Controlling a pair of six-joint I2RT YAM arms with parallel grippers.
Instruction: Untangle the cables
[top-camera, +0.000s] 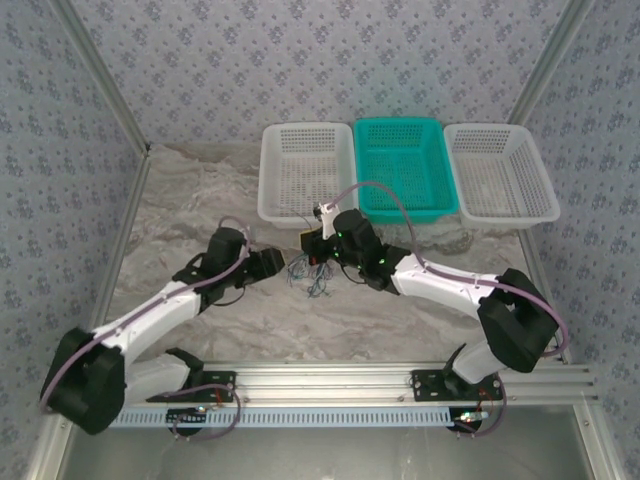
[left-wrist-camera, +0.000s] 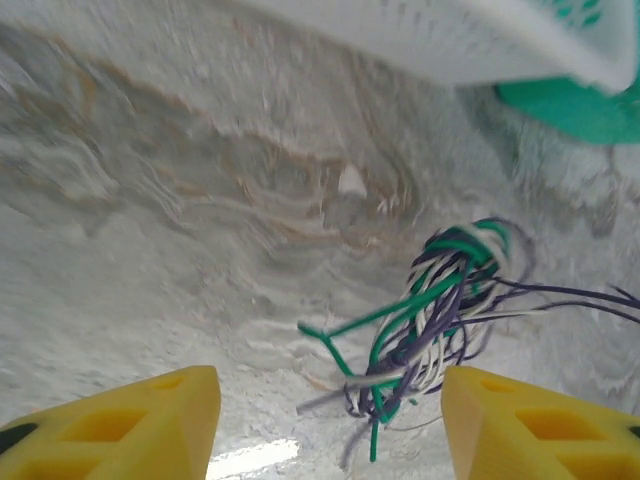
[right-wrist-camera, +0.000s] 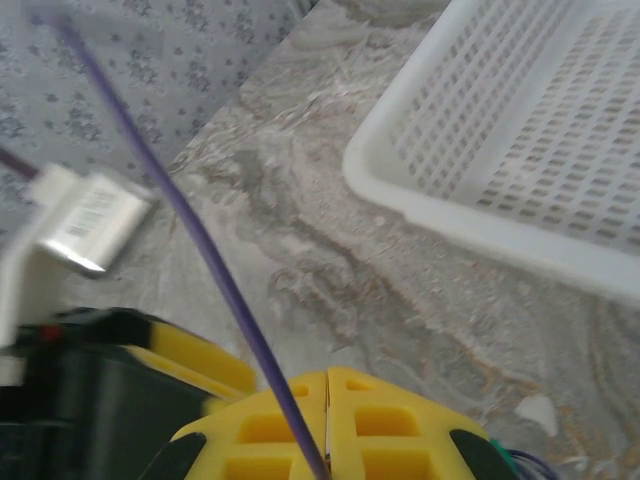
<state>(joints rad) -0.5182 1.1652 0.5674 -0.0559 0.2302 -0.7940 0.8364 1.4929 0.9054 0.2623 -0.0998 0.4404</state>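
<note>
Blurring makes it hard to follow 1 purple strand of the cables past the right gripper, whose fingers are pinched together on it. The bunch is just beyond the left gripper's parted fingers, over a marbled table walled with patterned paper.

L pincer jaws wide apart. R pincer fingers pressed together, no gap. Both arms reach fwd and inward; R pincer just right of L pincer, tips facing.
</note>
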